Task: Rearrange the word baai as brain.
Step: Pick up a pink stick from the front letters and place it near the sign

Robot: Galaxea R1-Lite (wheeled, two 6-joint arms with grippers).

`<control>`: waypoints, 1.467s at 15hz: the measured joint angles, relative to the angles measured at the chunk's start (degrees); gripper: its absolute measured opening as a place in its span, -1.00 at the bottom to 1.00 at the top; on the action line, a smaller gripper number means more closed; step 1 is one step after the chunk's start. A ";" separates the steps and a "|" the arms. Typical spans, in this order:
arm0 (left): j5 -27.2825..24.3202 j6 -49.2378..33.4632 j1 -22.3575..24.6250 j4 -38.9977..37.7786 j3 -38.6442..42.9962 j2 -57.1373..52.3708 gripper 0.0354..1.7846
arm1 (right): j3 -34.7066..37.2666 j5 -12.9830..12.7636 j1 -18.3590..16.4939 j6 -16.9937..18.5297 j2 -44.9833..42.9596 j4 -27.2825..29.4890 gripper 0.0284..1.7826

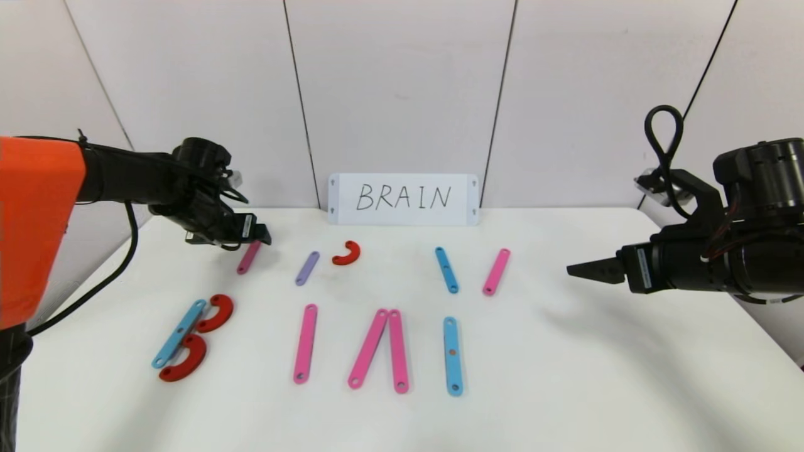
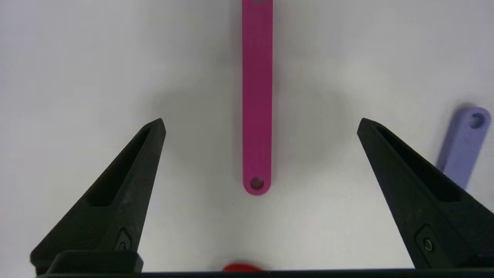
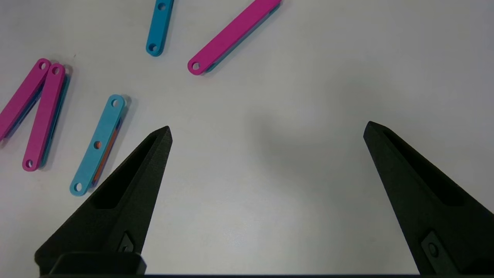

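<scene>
Where the white table [image 1: 565, 376] spreads before the robot, the plastic letters lie in two loose rows. In the near row, a B stands at the left, made of a blue bar [image 1: 179, 333] with two red curves [image 1: 215, 312] [image 1: 186, 359] touching its right side. Right of it lies an upright pink bar [image 1: 305, 343], then two pink bars [image 1: 369, 348] [image 1: 397, 350] meeting at their far ends like an inverted V, then an upright light-blue bar [image 1: 453, 356]. In the far row, from left to right, lie a short dark-pink bar [image 1: 249, 257], a short purple bar [image 1: 307, 268], a small red curve [image 1: 347, 253], a blue bar [image 1: 446, 269] and a pink bar [image 1: 496, 271].

The left gripper [image 2: 261, 122] hangs just above the far end of the dark-pink bar [image 2: 257, 96], its jaws spread wide, one finger on each side of the bar and clear of it; it holds nothing. The purple bar [image 2: 463, 144] shows beside one finger in the left wrist view.

The right gripper [image 3: 267, 129] hovers over bare table at the right side, well apart from the letters, jaws wide apart and holding nothing.

Against the back wall leans a white card [image 1: 403, 198] with BRAIN handwritten in black.
</scene>
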 joint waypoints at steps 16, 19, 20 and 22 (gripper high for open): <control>6.51 -15.37 -19.63 -3.41 27.37 -16.79 0.95 | 0.63 -0.09 0.09 -0.07 -0.11 -0.80 0.95; 8.67 -18.98 -22.03 -4.88 29.93 -15.65 0.95 | 0.68 -0.09 0.12 -0.10 -0.09 -0.78 0.95; 9.25 -19.40 -22.66 -5.02 30.49 -15.43 0.95 | 0.68 -0.09 0.12 -0.11 -0.09 -0.78 0.95; 9.61 -20.72 -24.02 -5.12 31.34 -15.19 0.95 | 0.68 -0.09 0.20 -0.10 -0.09 -0.78 0.95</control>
